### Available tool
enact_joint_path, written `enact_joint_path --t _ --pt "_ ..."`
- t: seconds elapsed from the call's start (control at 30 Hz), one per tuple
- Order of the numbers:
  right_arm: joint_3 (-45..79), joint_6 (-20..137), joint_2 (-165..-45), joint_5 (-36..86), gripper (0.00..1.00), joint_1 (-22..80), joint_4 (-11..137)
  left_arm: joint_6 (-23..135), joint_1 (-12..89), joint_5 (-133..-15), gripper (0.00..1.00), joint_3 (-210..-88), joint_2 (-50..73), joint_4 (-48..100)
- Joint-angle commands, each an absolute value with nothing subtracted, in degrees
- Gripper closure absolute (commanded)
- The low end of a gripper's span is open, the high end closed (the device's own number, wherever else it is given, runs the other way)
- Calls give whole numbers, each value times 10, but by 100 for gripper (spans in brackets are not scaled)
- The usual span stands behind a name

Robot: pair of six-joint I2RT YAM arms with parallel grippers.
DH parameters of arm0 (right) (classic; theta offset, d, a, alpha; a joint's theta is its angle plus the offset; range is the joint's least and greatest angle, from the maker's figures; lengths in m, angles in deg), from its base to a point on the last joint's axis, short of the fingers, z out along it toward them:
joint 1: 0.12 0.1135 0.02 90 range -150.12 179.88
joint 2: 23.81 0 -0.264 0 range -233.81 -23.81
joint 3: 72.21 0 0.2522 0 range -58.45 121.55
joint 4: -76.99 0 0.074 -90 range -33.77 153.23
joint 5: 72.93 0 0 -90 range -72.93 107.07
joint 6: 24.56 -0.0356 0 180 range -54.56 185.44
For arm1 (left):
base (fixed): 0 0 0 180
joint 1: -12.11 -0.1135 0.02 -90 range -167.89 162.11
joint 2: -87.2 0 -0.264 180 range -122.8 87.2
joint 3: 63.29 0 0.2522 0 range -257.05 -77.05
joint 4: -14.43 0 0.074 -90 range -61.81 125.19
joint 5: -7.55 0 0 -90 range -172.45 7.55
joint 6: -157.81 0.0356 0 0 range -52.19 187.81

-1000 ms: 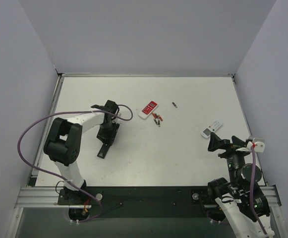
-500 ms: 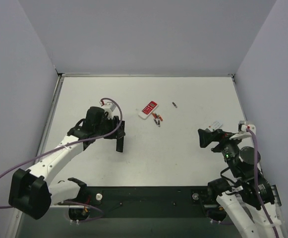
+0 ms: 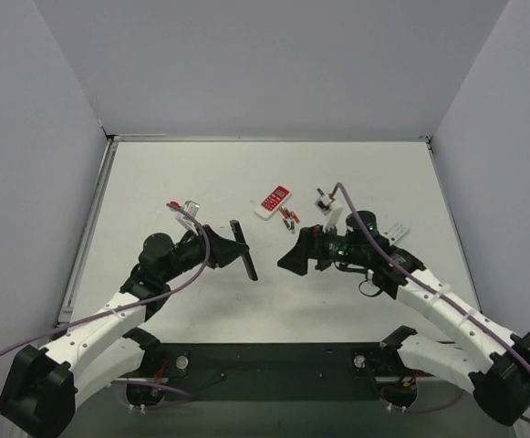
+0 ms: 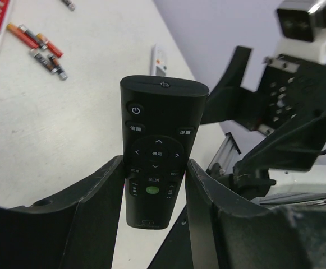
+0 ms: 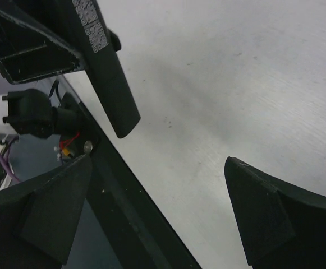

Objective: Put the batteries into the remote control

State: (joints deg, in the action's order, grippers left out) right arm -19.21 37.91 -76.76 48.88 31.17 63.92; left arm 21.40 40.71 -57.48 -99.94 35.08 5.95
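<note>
Off the worktop (image 3: 155, 173) now, the remote control (image 4: 160, 140), clamped in the left tool (image 4: 154, 162), meets the spread right tool (image 5: 158, 161) for a handover.

You're looking down on a white table (image 3: 356, 173), matt and evenly lit, with only soft shadows on it. Pale lilac-grey walls box it in on three sides: the back wall (image 3: 274, 64), the left wall (image 3: 18, 182) and the right wall (image 3: 511, 137). See the metal rail (image 3: 91, 219) running along the table's left side. At the near edge, a dark strip (image 3: 274, 358) crosses under the tabletop. Your right wrist view catches a few tiny specks on the white surface.
</note>
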Motion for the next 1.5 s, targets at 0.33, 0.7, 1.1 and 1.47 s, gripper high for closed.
enact_joint_path --t 0.33,0.7,1.1,1.47 --pt "-219 345 -961 622 0 431 1040 123 476 -618 77 -920 386 -300" --pt "-228 299 -997 736 31 438 1177 118 482 -598 76 -903 390 -367" --pt "-211 443 -919 643 92 450 974 151 482 -629 55 -897 435 -272" --pt "-160 588 -903 259 100 543 754 220 486 -753 22 -971 564 72"
